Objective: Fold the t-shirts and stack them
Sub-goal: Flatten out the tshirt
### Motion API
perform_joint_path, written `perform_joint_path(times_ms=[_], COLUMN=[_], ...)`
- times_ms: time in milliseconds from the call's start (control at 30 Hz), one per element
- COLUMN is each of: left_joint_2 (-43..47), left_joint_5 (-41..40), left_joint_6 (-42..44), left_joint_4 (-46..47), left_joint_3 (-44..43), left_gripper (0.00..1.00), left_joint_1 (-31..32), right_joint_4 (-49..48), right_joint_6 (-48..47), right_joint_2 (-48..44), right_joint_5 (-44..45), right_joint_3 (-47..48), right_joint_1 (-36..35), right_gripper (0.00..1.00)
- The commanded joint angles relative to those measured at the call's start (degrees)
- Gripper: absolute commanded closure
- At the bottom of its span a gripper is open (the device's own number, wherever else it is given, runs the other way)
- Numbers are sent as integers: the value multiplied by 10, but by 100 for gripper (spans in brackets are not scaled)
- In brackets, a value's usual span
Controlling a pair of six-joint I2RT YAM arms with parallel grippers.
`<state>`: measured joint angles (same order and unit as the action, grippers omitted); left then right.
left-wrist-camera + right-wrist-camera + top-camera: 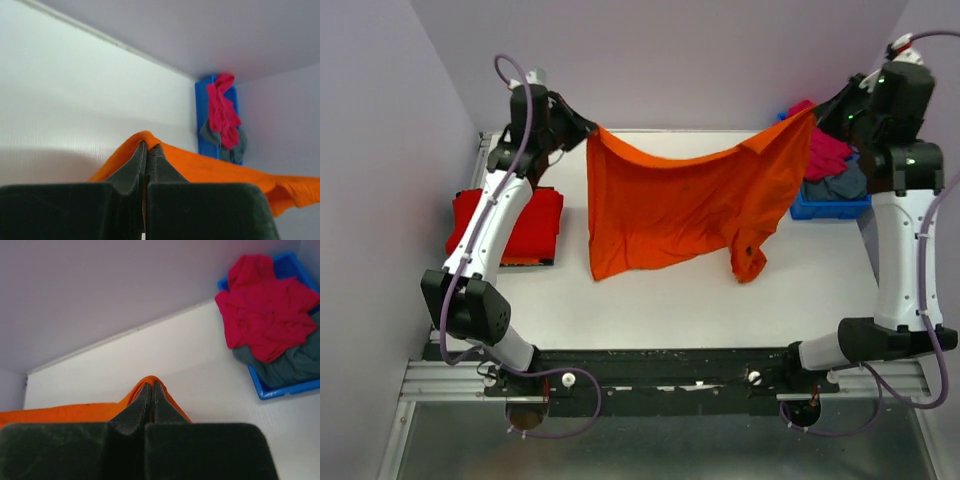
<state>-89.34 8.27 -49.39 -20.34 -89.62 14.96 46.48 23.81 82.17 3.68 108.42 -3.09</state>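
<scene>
An orange t-shirt (pixel 680 205) hangs stretched in the air between both arms over the far half of the table. My left gripper (pixel 588 128) is shut on its left top corner, and the cloth (pixel 210 167) wraps over the closed tips (pixel 146 146). My right gripper (pixel 814 112) is shut on the right top corner, orange cloth (pixel 75 412) folded around its tips (pixel 151 385). A folded red t-shirt (pixel 535 222) lies flat at the table's left, partly under the left arm. A magenta-pink t-shirt (pixel 265 315) and a grey-blue one (pixel 290 365) sit crumpled in the bin.
A small blue plastic bin (pixel 830 205) stands at the right edge of the table, by the right arm; its rim (pixel 272 390) shows in the right wrist view. Pale lavender walls close in the back and both sides. The orange shirt's lower hem and one sleeve (pixel 750 262) dangle toward the table.
</scene>
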Motion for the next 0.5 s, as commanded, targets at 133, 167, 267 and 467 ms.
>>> perform_joint_path(times_ms=[133, 167, 267, 467], left_joint_2=[60, 81, 146, 214], left_joint_5=[84, 85, 80, 62], left_joint_6=[14, 16, 18, 22], left_joint_4=[-131, -128, -124, -146], left_joint_3=[-139, -130, -101, -132], left_gripper=[100, 100, 100, 100], left_joint_1=[-116, -124, -134, -136], right_joint_4=[91, 90, 78, 73], right_joint_6=[1, -2, -17, -46], right_joint_2=[-72, -92, -161, -244], right_joint_5=[-57, -54, -50, -42], right_joint_3=[131, 123, 96, 127], right_joint_1=[27, 27, 27, 27], right_gripper=[99, 99, 99, 99])
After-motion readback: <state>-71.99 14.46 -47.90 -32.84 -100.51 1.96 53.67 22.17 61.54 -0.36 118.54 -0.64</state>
